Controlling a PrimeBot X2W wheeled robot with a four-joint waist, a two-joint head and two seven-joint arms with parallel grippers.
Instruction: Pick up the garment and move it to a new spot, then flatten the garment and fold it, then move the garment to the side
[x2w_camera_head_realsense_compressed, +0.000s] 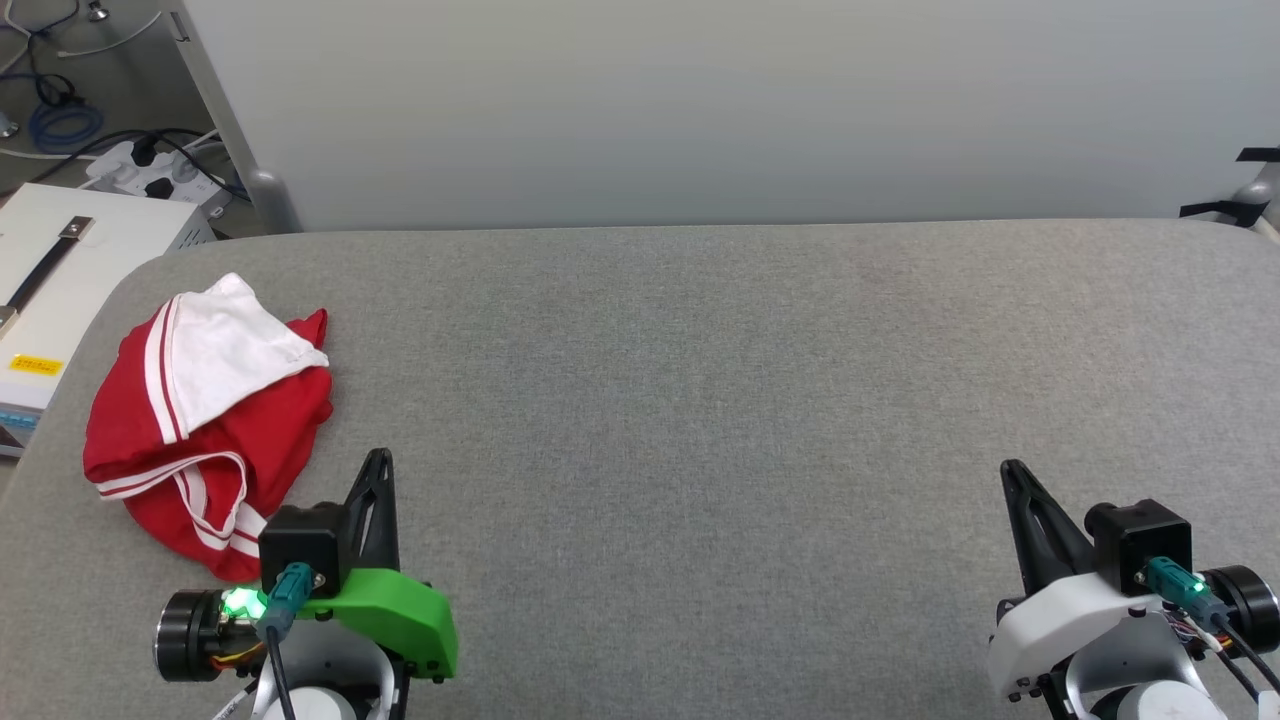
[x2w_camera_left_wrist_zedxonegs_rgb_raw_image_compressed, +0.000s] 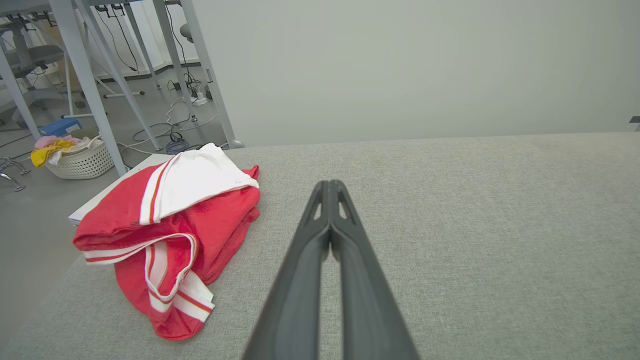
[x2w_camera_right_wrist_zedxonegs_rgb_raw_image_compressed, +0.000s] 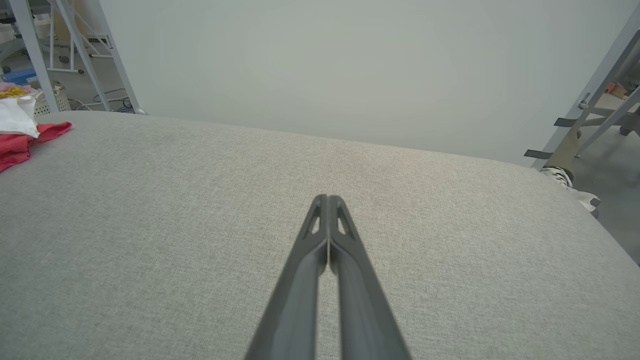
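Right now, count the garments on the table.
1. The garment lies crumpled at the left end of the table, just left of the left gripper; its folds could hide another.

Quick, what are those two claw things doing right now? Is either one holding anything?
Left gripper: jaws closed, holding nothing; the shirt lies apart from it.
Right gripper: jaws closed, holding nothing.
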